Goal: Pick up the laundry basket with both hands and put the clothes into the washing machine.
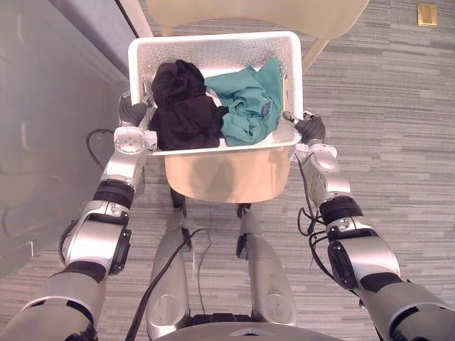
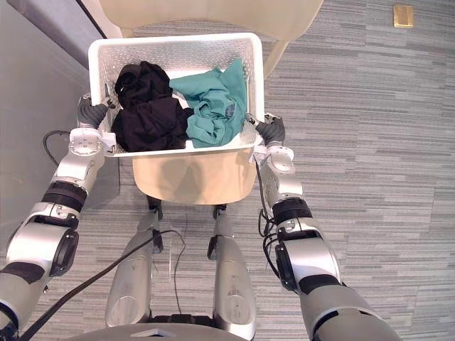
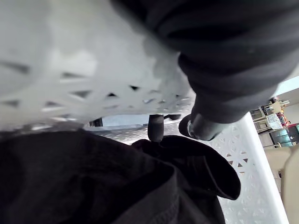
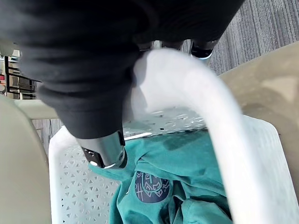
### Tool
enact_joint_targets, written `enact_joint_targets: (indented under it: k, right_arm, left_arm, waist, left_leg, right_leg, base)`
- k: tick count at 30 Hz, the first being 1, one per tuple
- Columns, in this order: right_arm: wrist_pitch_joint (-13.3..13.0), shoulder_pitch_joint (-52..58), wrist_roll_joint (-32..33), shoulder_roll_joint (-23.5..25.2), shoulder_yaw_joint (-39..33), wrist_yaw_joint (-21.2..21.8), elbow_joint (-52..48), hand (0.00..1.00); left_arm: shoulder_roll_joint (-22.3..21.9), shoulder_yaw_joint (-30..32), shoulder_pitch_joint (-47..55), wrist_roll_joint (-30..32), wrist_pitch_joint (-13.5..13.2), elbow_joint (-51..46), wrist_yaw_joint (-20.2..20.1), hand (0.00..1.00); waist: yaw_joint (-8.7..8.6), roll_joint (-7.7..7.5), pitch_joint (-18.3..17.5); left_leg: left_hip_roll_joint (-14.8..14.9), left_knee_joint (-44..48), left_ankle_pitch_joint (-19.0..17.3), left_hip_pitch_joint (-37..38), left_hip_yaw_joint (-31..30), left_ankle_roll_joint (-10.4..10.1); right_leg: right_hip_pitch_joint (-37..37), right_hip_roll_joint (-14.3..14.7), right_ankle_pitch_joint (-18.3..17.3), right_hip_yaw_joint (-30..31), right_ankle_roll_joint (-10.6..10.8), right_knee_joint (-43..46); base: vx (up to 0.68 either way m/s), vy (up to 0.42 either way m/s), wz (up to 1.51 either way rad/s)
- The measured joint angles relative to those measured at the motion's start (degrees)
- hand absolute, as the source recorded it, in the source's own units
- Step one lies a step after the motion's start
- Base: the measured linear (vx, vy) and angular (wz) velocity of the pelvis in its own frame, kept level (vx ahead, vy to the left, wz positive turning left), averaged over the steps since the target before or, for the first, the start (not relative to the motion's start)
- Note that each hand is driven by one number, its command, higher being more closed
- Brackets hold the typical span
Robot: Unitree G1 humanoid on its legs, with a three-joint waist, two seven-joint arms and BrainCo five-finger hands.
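The right hand (image 1: 311,129) is clamped on the right rim of the white laundry basket (image 1: 213,39); its wrist view shows the thumb hooked down inside the wall and the fingers curled over the outside of the rim. The left hand (image 1: 131,112) grips the opposite, left rim in the same way, its dark fingertips reaching inside the basket just above the cloth. In the basket, a crumpled black garment (image 1: 181,106) fills the left half. A teal garment (image 1: 245,103) fills the right half, touching the black one along the middle and lying up against the right wall. Directly under the basket is the beige seat of a chair (image 1: 227,177); the basket probably rests on it, though the contact is hidden. Grey striped carpet (image 1: 384,106) spreads to the basket's right, and a plain grey panel (image 1: 43,106) stands to its left.
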Motion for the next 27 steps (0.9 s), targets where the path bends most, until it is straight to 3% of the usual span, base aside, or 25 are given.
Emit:
enact_joint_targets:
  k: [9,13,18,22,27]
  right_arm:
    - [0.0,5.1,-0.3,0.4,0.7,0.3,0.4,0.0]
    - [0.3,9.6,-0.4,0.5,2.1,1.5,0.4,0.0]
    - [3.1,15.0,-2.0,1.8,2.4,2.3,0.6,0.0]
    - [4.1,15.7,-2.7,2.3,2.3,3.6,2.1,0.0]
    - [5.0,15.2,-4.9,2.3,1.7,4.4,3.8,0.0]
  left_arm:
    - [-0.5,-2.3,-0.5,0.1,-0.9,-0.4,0.3,0.0]
    - [-0.5,-4.6,-0.4,0.2,-2.2,-0.6,-0.2,0.0]
    - [-0.6,-7.5,1.6,2.4,-3.1,-2.7,-3.0,0.0]
    - [-0.7,-7.0,4.0,2.5,-3.1,-2.5,-3.6,0.0]
    - [-2.4,-3.3,6.8,2.4,-3.4,5.2,-5.1,0.0]
  waist:
    - [-0.74,-0.12,0.0]
    - [-1.33,-1.17,-0.6]
    - [-2.56,-2.99,-1.7]
    - [-3.44,-3.04,-1.8]
    - [-3.69,-2.97,-2.4]
  left_leg:
    - [-0.1,0.0,-0.1,2.4,0.0,-0.1]
    - [-0.2,0.0,-0.2,3.6,-0.1,-0.1]
    - [-0.5,0.0,-0.5,5.5,0.0,0.0]
    - [-0.5,-0.3,-0.7,7.1,0.3,0.0]
    - [-0.4,-1.5,-0.5,9.1,0.4,-0.1]
  right_leg:
    - [2.5,-0.1,-0.2,-0.1,0.2,0.0]
    - [3.8,-0.2,-0.6,-0.2,0.3,0.0]
    - [5.3,-0.5,-1.1,-0.1,0.5,0.4]
    - [6.4,-0.5,-1.6,0.1,0.7,0.7]
    - [7.8,-0.4,-1.6,0.1,0.6,0.6]
  base:
    - [-0.02,-0.012,0.0]
    - [-0.04,-0.021,0.02]
    - [-0.01,-0.004,0.0]
    - [-0.02,-0.021,-0.04]
    - [-0.02,-0.025,-0.01]
